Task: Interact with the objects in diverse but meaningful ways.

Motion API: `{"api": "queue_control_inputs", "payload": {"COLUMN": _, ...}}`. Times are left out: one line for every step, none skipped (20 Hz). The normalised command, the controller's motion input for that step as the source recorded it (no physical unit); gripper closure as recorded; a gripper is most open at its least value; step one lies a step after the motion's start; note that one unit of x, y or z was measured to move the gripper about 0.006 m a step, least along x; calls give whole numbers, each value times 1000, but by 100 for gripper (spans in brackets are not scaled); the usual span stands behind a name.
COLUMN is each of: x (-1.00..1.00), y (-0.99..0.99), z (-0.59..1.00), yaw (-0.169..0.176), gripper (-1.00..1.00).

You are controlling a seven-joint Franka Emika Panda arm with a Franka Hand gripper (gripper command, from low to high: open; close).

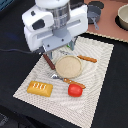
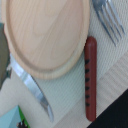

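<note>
Currently the pincer is open, though I can't tell how far, fingers in shot. Sausage stick [image 2: 89, 77] lies just beside the plate [image 2: 47, 35]; bread loaf [image 1: 40, 88] and tomato [image 1: 75, 90] sit nearer on the mat [image 1: 100, 60].

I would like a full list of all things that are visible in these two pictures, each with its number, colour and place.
Round tan wooden plate: one, tan, middle of the mat.
Golden-yellow toy bread loaf: one, yellow, mat corner at the exterior view's left.
Red toy tomato: one, red, in front of the plate.
Brown toy sausage stick: one, reddish brown, beside the plate rim.
Orange-handled knife: one, metal blade, at the plate's far side.
Orange-handled fork: one, between plate and tomato.
Striped white placemat: one, on the dark table.
Grey pot with a handle: one, far back, on the brown surface.
Bowl: one, at the picture's edge; cream.
White robot arm: one, above the mat; fingers visible.
</note>
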Motion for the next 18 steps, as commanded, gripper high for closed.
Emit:
{"api": "queue_control_inputs", "payload": {"x": 163, "y": -626, "z": -14, "yaw": 130, "gripper": -100}}
{"api": "queue_control_inputs", "payload": {"x": 160, "y": -629, "z": -3, "yaw": 136, "gripper": -100}}
{"api": "queue_control_inputs", "payload": {"x": 129, "y": -609, "z": 0, "yaw": 154, "gripper": -100}}
{"api": "queue_control_inputs", "payload": {"x": 114, "y": -583, "z": 0, "yaw": 162, "gripper": -100}}
{"api": "queue_control_inputs", "payload": {"x": 103, "y": -560, "z": 0, "yaw": 167, "gripper": -100}}
{"api": "queue_control_inputs", "payload": {"x": 97, "y": -520, "z": 0, "yaw": 168, "gripper": -100}}
{"api": "queue_control_inputs", "payload": {"x": 89, "y": -489, "z": 43, "yaw": 169, "gripper": -100}}
{"api": "queue_control_inputs", "payload": {"x": 89, "y": -483, "z": 66, "yaw": 171, "gripper": -100}}
{"api": "queue_control_inputs", "payload": {"x": 77, "y": -483, "z": 57, "yaw": 176, "gripper": -100}}
{"api": "queue_control_inputs", "payload": {"x": 57, "y": -471, "z": 51, "yaw": 188, "gripper": -100}}
{"api": "queue_control_inputs", "payload": {"x": 49, "y": -469, "z": 20, "yaw": 191, "gripper": -100}}
{"api": "queue_control_inputs", "payload": {"x": 51, "y": -471, "z": 0, "yaw": 190, "gripper": -100}}
{"api": "queue_control_inputs", "payload": {"x": 51, "y": -486, "z": 0, "yaw": 186, "gripper": -100}}
{"api": "queue_control_inputs", "payload": {"x": 69, "y": -526, "z": 0, "yaw": 178, "gripper": -100}}
{"api": "queue_control_inputs", "payload": {"x": 69, "y": -566, "z": 0, "yaw": 169, "gripper": -100}}
{"api": "queue_control_inputs", "payload": {"x": 74, "y": -597, "z": 0, "yaw": 163, "gripper": -100}}
{"api": "queue_control_inputs", "payload": {"x": 89, "y": -631, "z": 0, "yaw": 156, "gripper": -100}}
{"api": "queue_control_inputs", "payload": {"x": 94, "y": -666, "z": 0, "yaw": 152, "gripper": -100}}
